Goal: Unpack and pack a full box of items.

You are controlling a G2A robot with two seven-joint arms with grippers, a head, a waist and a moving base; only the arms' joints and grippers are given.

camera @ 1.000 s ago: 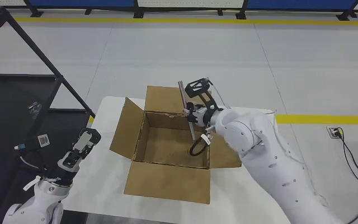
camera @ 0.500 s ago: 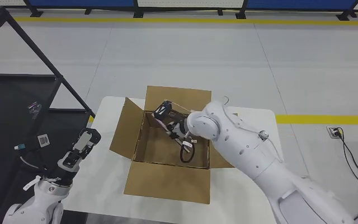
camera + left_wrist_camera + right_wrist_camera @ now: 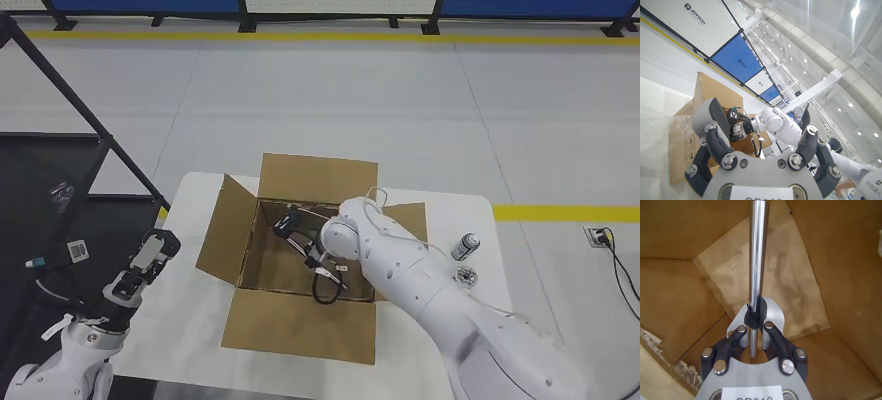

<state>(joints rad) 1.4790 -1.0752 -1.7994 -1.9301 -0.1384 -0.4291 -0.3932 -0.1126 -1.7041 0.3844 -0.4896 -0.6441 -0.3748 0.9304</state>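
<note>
A: Checking right gripper [image 3: 754, 310] first. Clamped on what?

B: Pinching the metal rod [image 3: 757, 247] near its middle, with a good length sticking out on both sides. Pads [image 3: 763, 306] pressed tight on it.

A: Long axis?

B: Running crosswise to the fingers, across the reach, with one end slanting toward the wrist camera. Exact tilt hard to read.

A: Touching cardboard yet?

B: Can't tell. Crossing above the bare floor, ending in front of a far wall. No contact seen.

A: Hinging the next move on that slant, then?

B: Judging so. Needs laying flat along the floor before release, else likely to tip against a wall. Looks like early packing, with nothing else seen on the floor.

A: Left side?

B: Seeing left gripper [image 3: 761, 113] spread wide, holding nothing, parked outside the box by the left edge of the table [image 3: 195, 305]. Well apart from the rod. Calling the right arm nearer by far.

A: Farther out?

B: Spotting a can [image 3: 465, 246] upright on the table past the box's right flap, well apart from both grippers. Probably waiting to go in.
</note>
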